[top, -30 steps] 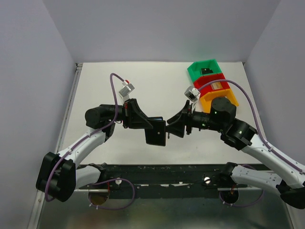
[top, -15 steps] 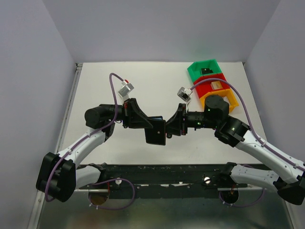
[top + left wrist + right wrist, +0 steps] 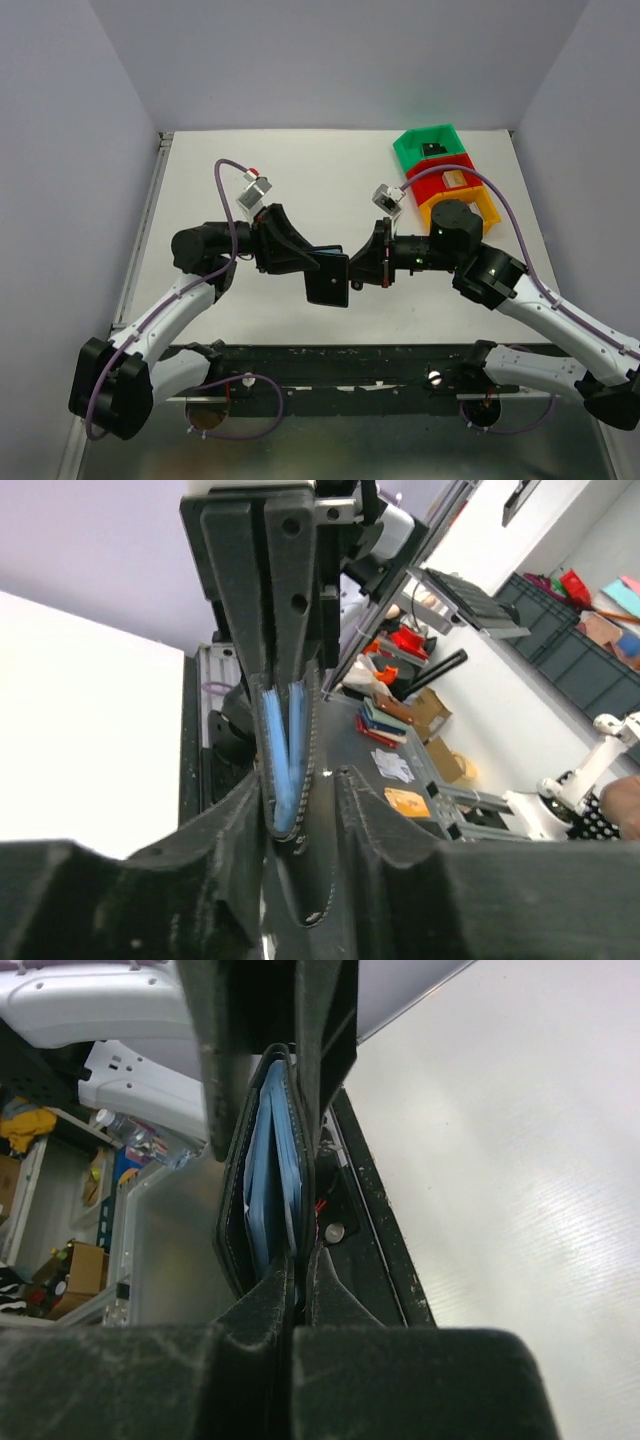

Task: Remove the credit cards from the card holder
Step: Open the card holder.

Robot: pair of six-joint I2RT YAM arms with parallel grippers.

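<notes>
The left gripper [image 3: 318,262] was opening around the card holder [image 3: 326,285], loose about its near edge, while the black wallet hung in the air just above the white table [image 3: 300,180], roughly midway between the two arms. In the left wrist view, its fingers [image 3: 230,830] sat close on either side of the holder [image 3: 285,750]. The holder was seen edge-on, with two blue-grey inner leaves spreading in a narrow V inside the stitched black cover. The right gripper [image 3: 358,272] came in from the opposite side and met the holder at its far edge. Its two fingers [image 3: 270,570] were drawn almost together there, clamped on that edge where the leaves met. From the right wrist, its own jaws were all but shut, with only a thin slit between them. They nipped one side of the holder [image 3: 265,1190], whose blue-grey layers bulged slightly within the black shell. I could not tell the credit cards from the pockets at that angle. Off at the far right of the table stood a row of plastic bins touching one another: green [image 3: 425,145], then red [image 3: 445,178], then orange [image 3: 470,208]. The orange bin was partly hidden behind the right arm [image 3: 500,280].
</notes>
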